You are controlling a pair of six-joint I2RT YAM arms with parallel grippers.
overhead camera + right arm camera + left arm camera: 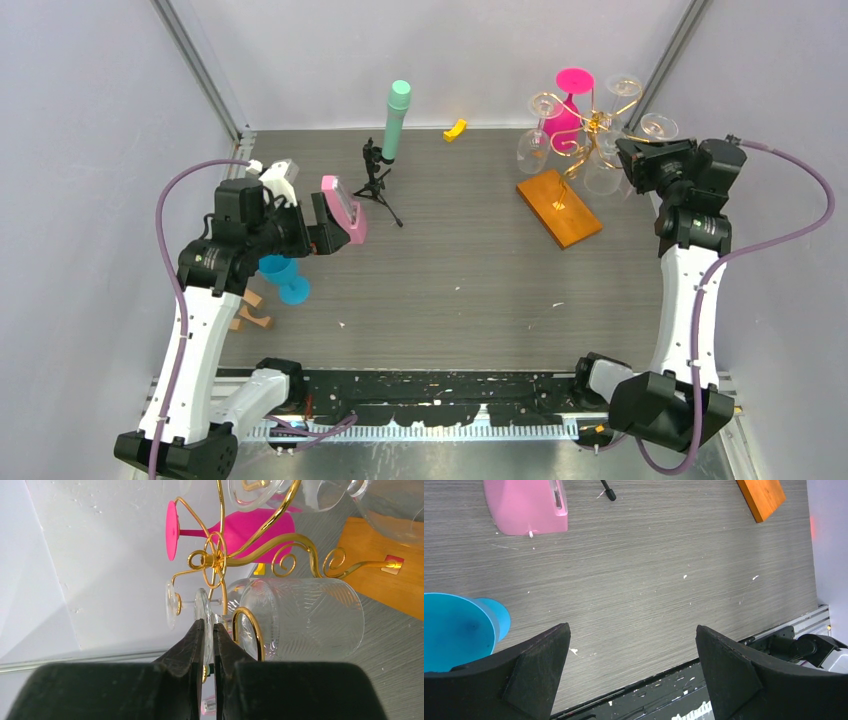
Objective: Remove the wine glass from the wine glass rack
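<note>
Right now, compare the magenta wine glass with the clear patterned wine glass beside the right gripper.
The magenta wine glass is opaque and smooth; the clear patterned wine glass is see-through with etched lines. The magenta glass hangs untouched; the clear glass's foot seemingly sits between the right gripper's closed fingers. Both hang from the gold wire rack.

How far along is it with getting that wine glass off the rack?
Reaching looks done: the right hand is at the rack. In hand: it pinches a clear wine glass by the foot. Left: sliding it off the wire where it hangs. The left hand is open.
</note>
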